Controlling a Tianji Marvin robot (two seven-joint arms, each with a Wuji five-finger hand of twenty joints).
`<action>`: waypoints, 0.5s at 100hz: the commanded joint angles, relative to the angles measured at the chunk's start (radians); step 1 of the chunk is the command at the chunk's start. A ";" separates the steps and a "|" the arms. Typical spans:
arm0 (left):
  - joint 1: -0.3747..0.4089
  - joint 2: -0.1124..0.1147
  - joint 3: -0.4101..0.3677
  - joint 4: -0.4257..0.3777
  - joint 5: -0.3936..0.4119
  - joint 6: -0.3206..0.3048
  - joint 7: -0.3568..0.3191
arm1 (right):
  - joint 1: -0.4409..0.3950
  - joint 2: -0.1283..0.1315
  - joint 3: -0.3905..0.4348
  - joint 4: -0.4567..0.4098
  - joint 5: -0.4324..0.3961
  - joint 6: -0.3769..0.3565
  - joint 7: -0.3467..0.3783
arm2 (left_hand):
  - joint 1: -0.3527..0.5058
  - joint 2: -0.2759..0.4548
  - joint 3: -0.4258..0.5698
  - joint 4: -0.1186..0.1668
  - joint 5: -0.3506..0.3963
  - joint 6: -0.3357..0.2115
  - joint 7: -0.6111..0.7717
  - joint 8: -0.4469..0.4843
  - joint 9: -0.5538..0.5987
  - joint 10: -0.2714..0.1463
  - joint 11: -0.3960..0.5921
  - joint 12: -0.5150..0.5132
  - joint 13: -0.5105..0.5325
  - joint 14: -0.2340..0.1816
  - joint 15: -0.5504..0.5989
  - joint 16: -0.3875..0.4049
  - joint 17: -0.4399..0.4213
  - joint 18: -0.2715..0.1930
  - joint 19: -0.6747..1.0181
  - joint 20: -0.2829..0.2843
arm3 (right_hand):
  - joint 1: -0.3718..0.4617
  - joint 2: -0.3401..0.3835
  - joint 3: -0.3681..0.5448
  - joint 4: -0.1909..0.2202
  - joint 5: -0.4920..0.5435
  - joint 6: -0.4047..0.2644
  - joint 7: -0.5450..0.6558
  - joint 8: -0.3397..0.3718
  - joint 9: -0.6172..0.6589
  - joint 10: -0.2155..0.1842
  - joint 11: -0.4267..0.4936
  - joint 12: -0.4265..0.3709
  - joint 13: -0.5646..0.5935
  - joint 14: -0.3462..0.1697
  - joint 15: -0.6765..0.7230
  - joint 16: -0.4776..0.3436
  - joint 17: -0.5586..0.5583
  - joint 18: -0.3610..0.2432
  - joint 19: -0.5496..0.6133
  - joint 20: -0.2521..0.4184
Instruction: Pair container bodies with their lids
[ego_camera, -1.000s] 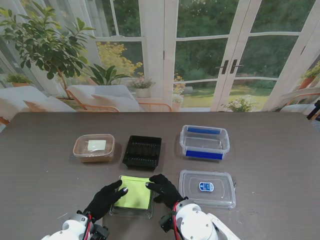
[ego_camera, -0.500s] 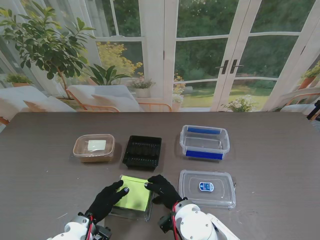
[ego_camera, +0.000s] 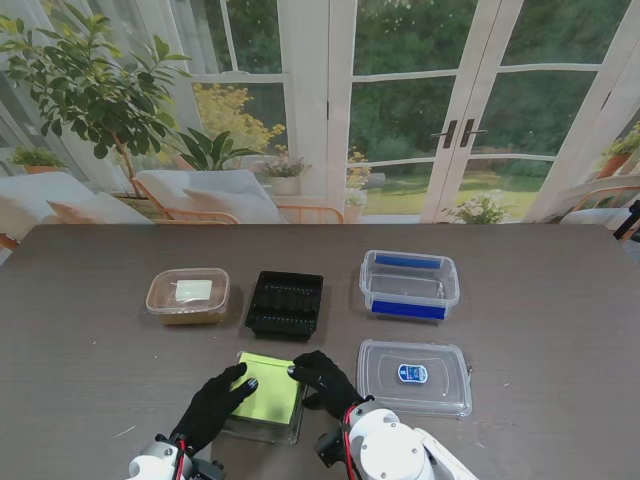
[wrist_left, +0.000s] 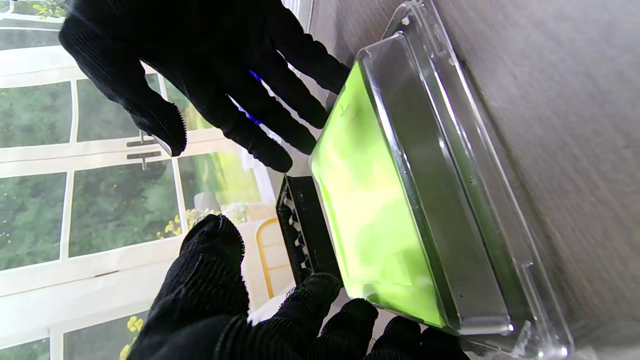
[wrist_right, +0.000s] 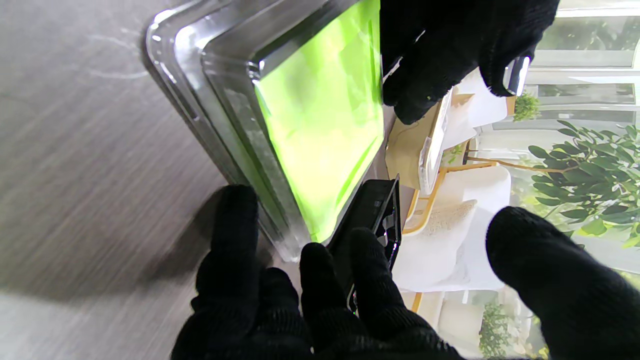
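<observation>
Stand view shows a dark wood-grain table (ego_camera: 90, 350) running the full width, with glass doors and a garden behind it. Largest of the things on it is a clear tub with blue clips (ego_camera: 409, 283), right of centre and farther from me; just nearer lies its flat clear lid with a blue label (ego_camera: 415, 376), apart from the tub. A black ribbed tray (ego_camera: 286, 303) sits at the middle of the far row, and a small tan tub with its lid on (ego_camera: 188, 294) stands to its left.

Nearest to me, in front of the black tray, is a clear lid with a green sheet (ego_camera: 266, 401) showing through it. Both wrist views show it roughly level, rim down and green face up (whether the rim touches the table I cannot tell).

Left hand (ego_camera: 212, 403), in a black glove, has its fingers apart and laid against the left side of the green lid. Right hand (ego_camera: 327, 378), also gloved, has its fingers spread against the right side, fingertips (wrist_right: 235, 210) at the lid's rim. The lid is pressed between the two hands.
</observation>
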 joint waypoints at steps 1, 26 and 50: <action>0.014 -0.011 0.014 -0.013 -0.008 -0.008 -0.023 | -0.018 -0.010 -0.018 0.005 0.011 -0.011 0.025 | 0.032 0.023 -0.031 0.035 0.018 -0.004 -0.004 0.001 0.068 -0.043 0.085 0.029 0.032 -0.023 0.013 0.029 0.039 -0.003 0.069 0.027 | -0.009 -0.018 -0.006 0.019 -0.042 -0.007 0.016 -0.005 -0.029 -0.018 -0.003 -0.007 0.009 0.017 0.051 0.016 -0.483 0.063 -0.086 -0.033; 0.025 -0.015 0.017 -0.020 -0.007 -0.038 0.000 | -0.026 -0.011 -0.020 0.001 0.047 -0.050 0.025 | 0.035 0.022 -0.032 0.035 0.022 -0.004 -0.005 0.002 0.074 -0.044 0.085 0.032 0.037 -0.030 0.014 0.035 0.039 -0.008 0.073 0.036 | 0.004 -0.026 0.003 0.016 -0.040 -0.011 0.011 -0.008 -0.027 -0.022 -0.004 -0.007 0.019 0.002 0.054 0.018 -0.478 0.051 -0.103 -0.025; 0.021 -0.020 0.027 -0.015 -0.021 -0.058 0.018 | -0.029 -0.015 -0.021 0.007 0.080 -0.087 0.020 | 0.039 0.022 -0.032 0.035 0.023 -0.004 -0.005 0.003 0.076 -0.042 0.086 0.033 0.040 -0.031 0.013 0.038 0.040 -0.009 0.075 0.042 | 0.014 -0.033 0.013 0.012 -0.040 -0.013 0.024 -0.002 -0.026 -0.025 0.008 -0.002 0.030 0.000 0.055 0.019 -0.472 0.048 -0.113 -0.014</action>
